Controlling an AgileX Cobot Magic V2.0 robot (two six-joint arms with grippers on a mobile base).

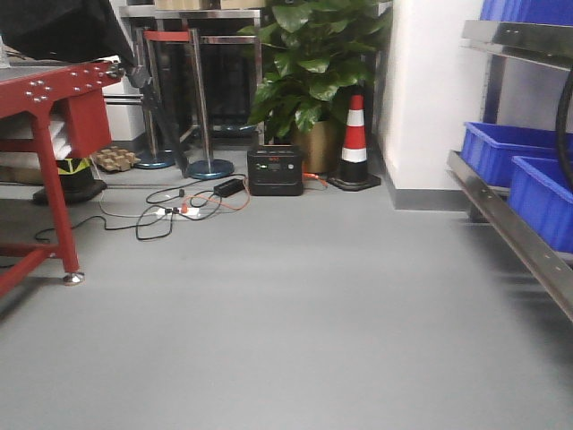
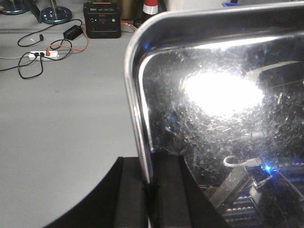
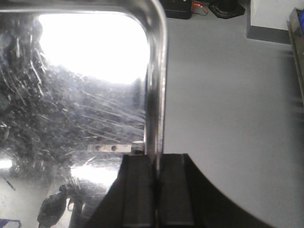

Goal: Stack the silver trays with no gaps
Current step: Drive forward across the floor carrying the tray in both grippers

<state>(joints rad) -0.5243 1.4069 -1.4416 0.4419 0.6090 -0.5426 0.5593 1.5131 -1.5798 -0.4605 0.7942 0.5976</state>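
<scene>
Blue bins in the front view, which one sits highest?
The blue bin on the upper shelf, cut off at the top right corner. The other two bins sit side by side on the lower shelf.

A: What sits on the smooth grey floor point(image 1: 295, 313)?
B: A black boxy power station point(image 1: 276, 170), a red-and-white striped traffic cone point(image 1: 355, 148), a brass-coloured plant pot point(image 1: 318, 146) and tangled black cables point(image 1: 148, 224).
A: And the long steel shelf point(image 1: 506, 224)?
B: Three blue plastic bins point(image 1: 501, 150), two of them side by side.
</scene>
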